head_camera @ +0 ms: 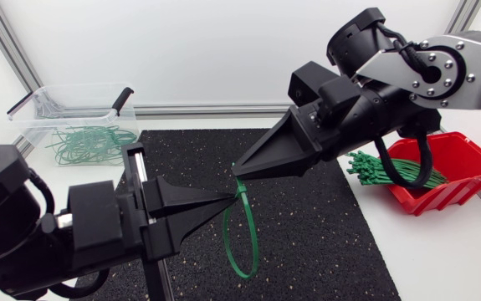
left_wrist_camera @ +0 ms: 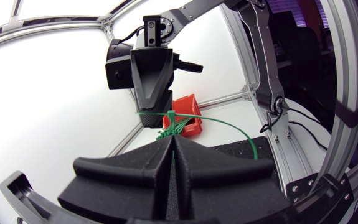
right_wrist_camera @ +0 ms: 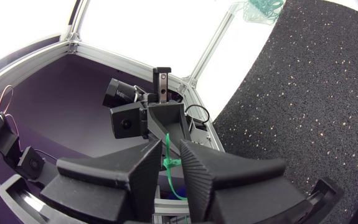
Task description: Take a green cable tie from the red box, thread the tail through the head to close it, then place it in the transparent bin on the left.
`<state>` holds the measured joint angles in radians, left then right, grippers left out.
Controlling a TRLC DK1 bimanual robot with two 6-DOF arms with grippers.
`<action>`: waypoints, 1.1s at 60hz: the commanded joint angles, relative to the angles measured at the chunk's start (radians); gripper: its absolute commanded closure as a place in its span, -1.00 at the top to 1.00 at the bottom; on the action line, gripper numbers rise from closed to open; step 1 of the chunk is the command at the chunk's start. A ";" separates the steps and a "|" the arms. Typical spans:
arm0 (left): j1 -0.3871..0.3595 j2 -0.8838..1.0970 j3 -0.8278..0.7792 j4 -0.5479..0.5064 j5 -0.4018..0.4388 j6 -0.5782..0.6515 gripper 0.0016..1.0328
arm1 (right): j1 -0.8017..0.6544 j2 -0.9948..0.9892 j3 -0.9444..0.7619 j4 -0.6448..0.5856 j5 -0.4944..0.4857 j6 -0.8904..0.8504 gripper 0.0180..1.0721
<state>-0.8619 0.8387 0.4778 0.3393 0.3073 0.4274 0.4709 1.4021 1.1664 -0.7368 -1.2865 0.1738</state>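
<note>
Left gripper (head_camera: 228, 197), matte black with two broad wedge fingers, is held high over the middle of the speckled black rubber mat (head_camera: 324, 242), pointing toward my right. Its fingers are pressed flat together, as the left wrist view shows, with only a thin seam between them. They pinch one end of the green plastic cable tie (head_camera: 249, 221) at their very tip. Right gripper (head_camera: 240, 174) slants down from the upper right and meets the left one almost tip to tip, just above it. In the right wrist view its fingers (right_wrist_camera: 197, 168) stand at a narrow gap, and the cable tie (right_wrist_camera: 166, 158) runs up through that gap, loose between the fingers. From there the strap leads on to the tip of the left gripper (right_wrist_camera: 164, 127), seen end-on ahead.

In the head view, the cable tie hangs from the meeting point as a closed-looking oval loop over the mat. Whether the tail is actually through the head I cannot tell.

At the right edge of the mat, the red plastic box (head_camera: 466, 163) sits on the white table (head_camera: 441, 259) under the right arm. A bundle of green ties (head_camera: 382, 171) spills out of its open front toward the mat. At the far left corner, well away from both grippers, stands the transparent plastic bin (head_camera: 35, 113). It holds a tangle of looped green ties (head_camera: 89, 144).
</note>
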 commanded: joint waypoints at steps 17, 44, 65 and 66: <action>-0.023 0.000 0.033 -0.006 -0.017 0.020 -0.93 | -0.008 -0.032 -0.020 0.001 0.001 -0.020 -0.89; -0.054 0.003 0.038 -0.017 -0.036 0.019 -0.93 | -0.008 -0.037 -0.022 -0.012 0.016 -0.020 -0.89; -0.262 0.025 0.053 -0.019 -0.160 0.014 -0.93 | -0.035 0.038 0.050 -0.023 0.036 0.012 -0.89; -0.264 0.025 0.053 -0.017 -0.162 0.014 -0.93 | -0.035 0.037 0.049 -0.023 0.039 0.012 -0.89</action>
<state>-1.0733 0.8436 0.4992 0.3183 0.0940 0.4271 0.4561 1.4097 1.1725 -0.7853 -1.2747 0.1761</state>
